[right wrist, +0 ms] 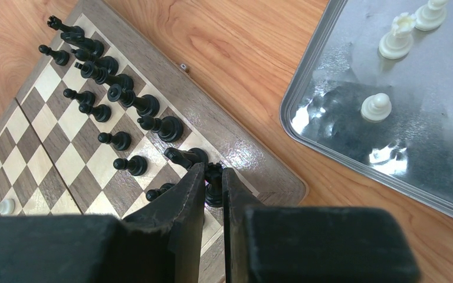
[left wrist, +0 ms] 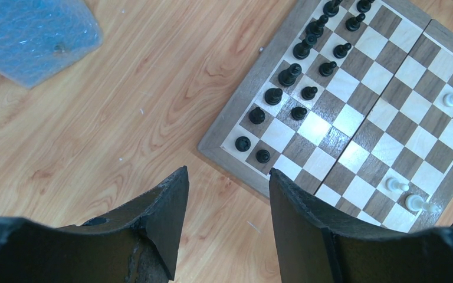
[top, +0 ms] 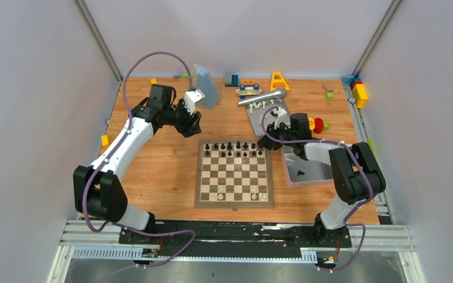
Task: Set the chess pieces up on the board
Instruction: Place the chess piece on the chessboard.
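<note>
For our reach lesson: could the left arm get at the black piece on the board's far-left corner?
Probably yes: the left gripper hangs open and empty beside that corner of the board, with nothing between it and the black piece.

The bench [top: 153, 177] has a warm orange-brown wood-grain top, and the left wrist view shows its long streaks and looping swirls of grain clearly. Smooth, bare, pale grey panels close it in on three sides: a left wall [top: 35, 88], a back wall [top: 236, 35] and a right wall [top: 436, 88]. A slim metal left post [top: 97, 38] and right post [top: 377, 35] rise at the back corners. Silver aluminium rails [top: 94, 233] run along the bench's near edge, with a black plate [top: 236, 236] set among them. A narrow metal side rail [top: 358, 121] lines the right edge. Below the near edge lies a dull grey surface [top: 236, 271]. The light is even and soft, and the shadows are faint.
</note>
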Action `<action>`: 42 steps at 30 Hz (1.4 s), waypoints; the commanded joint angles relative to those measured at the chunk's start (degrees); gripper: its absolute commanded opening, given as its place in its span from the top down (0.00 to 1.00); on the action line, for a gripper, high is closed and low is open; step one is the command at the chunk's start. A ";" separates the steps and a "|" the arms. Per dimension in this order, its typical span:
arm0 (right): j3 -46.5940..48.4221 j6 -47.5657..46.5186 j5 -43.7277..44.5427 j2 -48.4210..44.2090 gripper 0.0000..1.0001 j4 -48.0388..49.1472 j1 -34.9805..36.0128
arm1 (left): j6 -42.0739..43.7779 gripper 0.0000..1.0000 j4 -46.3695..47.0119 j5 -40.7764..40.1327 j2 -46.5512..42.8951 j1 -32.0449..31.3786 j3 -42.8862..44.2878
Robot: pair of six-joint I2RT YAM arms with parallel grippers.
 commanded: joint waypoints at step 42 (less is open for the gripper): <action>-1.24 0.96 0.63 -3.27 0.84 -1.20 0.24 | 0.28 0.39 -1.14 1.27 -1.03 0.26 0.53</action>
